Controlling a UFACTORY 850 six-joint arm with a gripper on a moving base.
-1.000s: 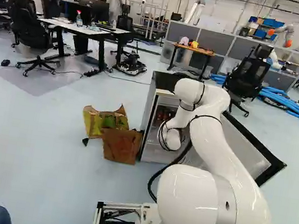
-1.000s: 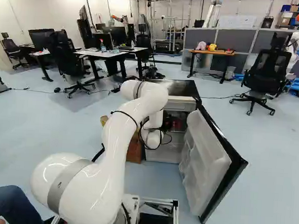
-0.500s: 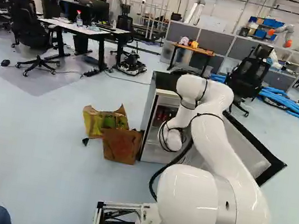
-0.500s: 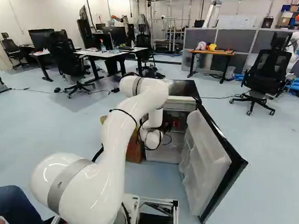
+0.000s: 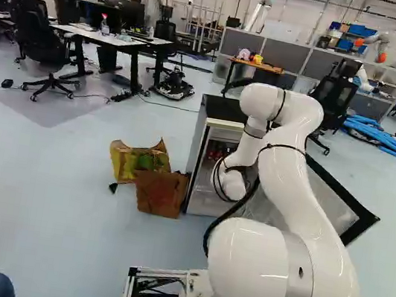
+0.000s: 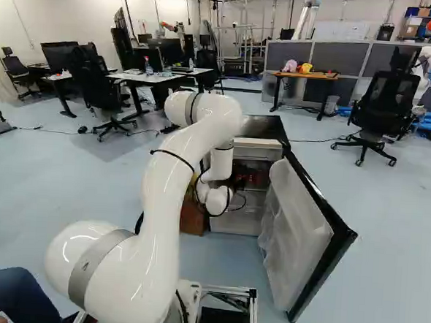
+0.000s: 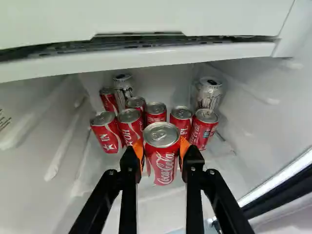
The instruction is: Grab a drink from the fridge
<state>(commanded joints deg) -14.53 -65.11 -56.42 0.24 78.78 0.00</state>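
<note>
While the white arm reaches into the open fridge, the black gripper has one red drink can clasped, orange pads pressing both sides! Right behind it crowd more red cans, with silver cans at the back corners.

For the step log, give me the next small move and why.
Probably ease the claw back out of the fridge: its orange pads hold the front red can from both sides, other cans stand behind, and the door is open.
</note>
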